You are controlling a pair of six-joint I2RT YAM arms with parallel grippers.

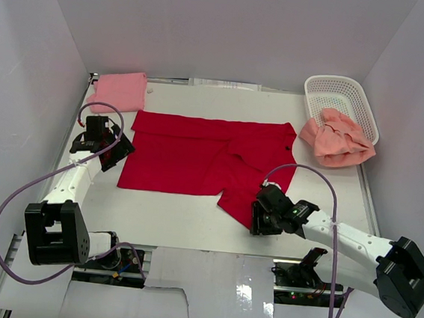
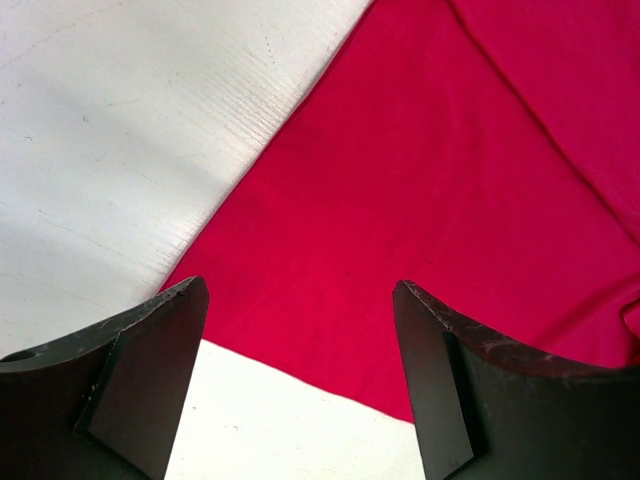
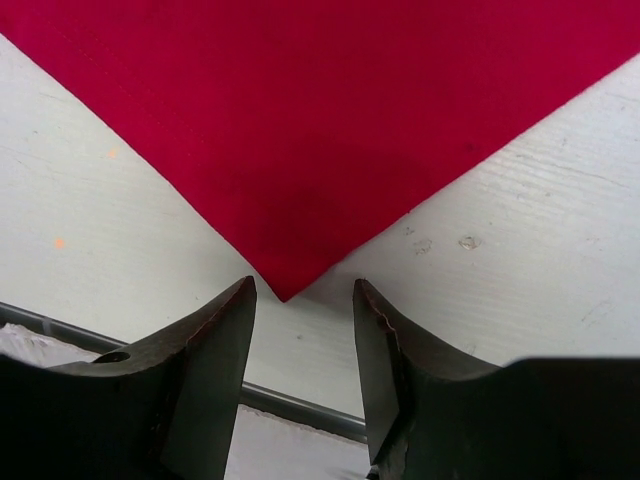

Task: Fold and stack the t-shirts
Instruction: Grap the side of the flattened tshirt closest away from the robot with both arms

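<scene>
A bright red t-shirt [image 1: 197, 157] lies, its back side folded over, on the middle of the white table. A light pink t-shirt [image 1: 119, 90] lies folded at the back left corner. A salmon-peach t-shirt [image 1: 338, 139] is crumpled, spilling out of the basket's front. My left gripper [image 1: 121, 150] is open just above the red shirt's left front corner [image 2: 450, 200], holding nothing [image 2: 300, 290]. My right gripper [image 1: 255, 222] is open at the shirt's near right corner. The cloth's point [image 3: 300, 200] reaches just between the fingertips [image 3: 303, 285].
A white lattice basket [image 1: 351, 90] stands at the back right. White walls close in the left, right and back. The table's near edge, with a metal rail [image 3: 300, 405], runs just behind my right gripper. Purple cables loop above both arms.
</scene>
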